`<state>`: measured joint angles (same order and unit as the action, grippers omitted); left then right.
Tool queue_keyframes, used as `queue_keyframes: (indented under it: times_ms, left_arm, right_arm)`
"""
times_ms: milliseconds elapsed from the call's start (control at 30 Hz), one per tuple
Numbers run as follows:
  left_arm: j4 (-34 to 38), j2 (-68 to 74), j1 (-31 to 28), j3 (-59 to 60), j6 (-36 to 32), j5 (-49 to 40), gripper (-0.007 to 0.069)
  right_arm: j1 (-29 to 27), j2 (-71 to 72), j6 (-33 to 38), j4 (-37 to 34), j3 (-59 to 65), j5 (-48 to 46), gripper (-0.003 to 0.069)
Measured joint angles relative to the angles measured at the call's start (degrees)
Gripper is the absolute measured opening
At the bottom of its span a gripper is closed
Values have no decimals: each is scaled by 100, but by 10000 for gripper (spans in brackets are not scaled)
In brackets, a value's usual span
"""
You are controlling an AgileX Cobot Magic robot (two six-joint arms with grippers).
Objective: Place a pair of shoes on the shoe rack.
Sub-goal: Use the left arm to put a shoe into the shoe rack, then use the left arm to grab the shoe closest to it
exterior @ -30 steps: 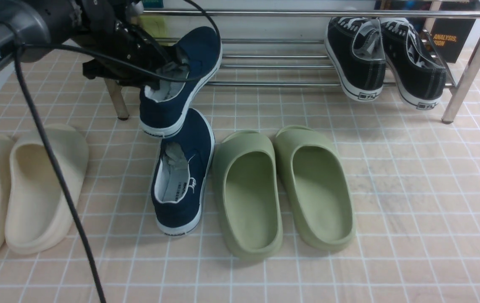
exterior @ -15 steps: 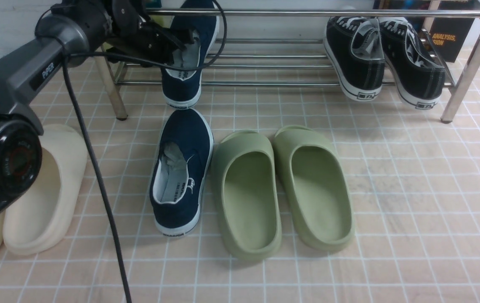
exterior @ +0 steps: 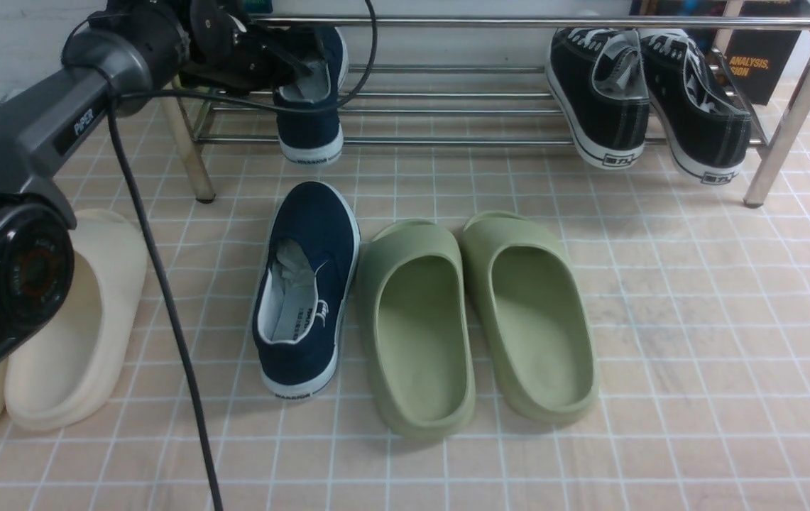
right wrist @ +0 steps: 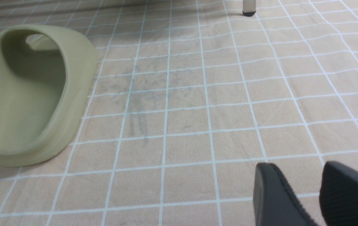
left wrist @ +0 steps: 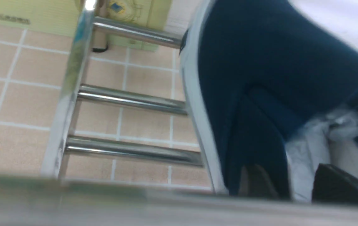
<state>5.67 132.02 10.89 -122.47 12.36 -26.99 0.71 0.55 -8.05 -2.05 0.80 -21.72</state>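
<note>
One navy slip-on shoe (exterior: 309,106) rests on the lower bars of the chrome shoe rack (exterior: 461,140) near its left end, heel toward me. My left gripper (exterior: 284,67) is opening around that shoe's side wall. In the left wrist view the navy shoe (left wrist: 260,78) fills the right side, with one finger of my left gripper (left wrist: 295,185) outside the wall and one inside on the white lining. The other navy shoe (exterior: 305,291) lies on the tiled floor in front of the rack. My right gripper (right wrist: 307,188) is open and empty over bare tiles.
Two black lace-up sneakers (exterior: 603,92) sit at the rack's right end. Olive slides (exterior: 415,326) lie right of the floor shoe; one slide (right wrist: 34,94) shows in the right wrist view. Cream slides (exterior: 71,326) lie at far left. The left arm's cable (exterior: 163,305) hangs just right of them.
My left arm carried the navy shoe from tilted above the floor shoe back into the rack, turned it straight and lowered it onto the lower bars. The floor shoe has not moved.
</note>
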Motion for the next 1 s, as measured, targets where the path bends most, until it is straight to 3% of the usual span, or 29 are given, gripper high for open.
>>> queue_keyframes:
  times_ms: [133, 333, 400, 533, 767, 1000]
  left_arm:
    - [6, -168, 6, 0, -32, -551, 324]
    - [-365, -1205, 6, -12, -509, -2318, 325]
    - [-422, -1354, 6, -30, -539, -2577, 325]
    - [-567, -1712, 6, -69, -578, -3949, 325]
    - [-489, -1903, 128, 506, -798, -4374, 325]
    - [-648, -2422, 888, 2336, -777, -4232, 325]
  right_arm:
    - [0, 0, 0, 0, 0, 0, 237]
    - [0, 0, 0, 0, 0, 0, 237]
    - [0, 0, 0, 0, 0, 0, 237]
    - [0, 0, 0, 0, 0, 0, 237]
    - [0, 0, 0, 0, 0, 0, 237]
    - [0, 0, 0, 0, 0, 0, 237]
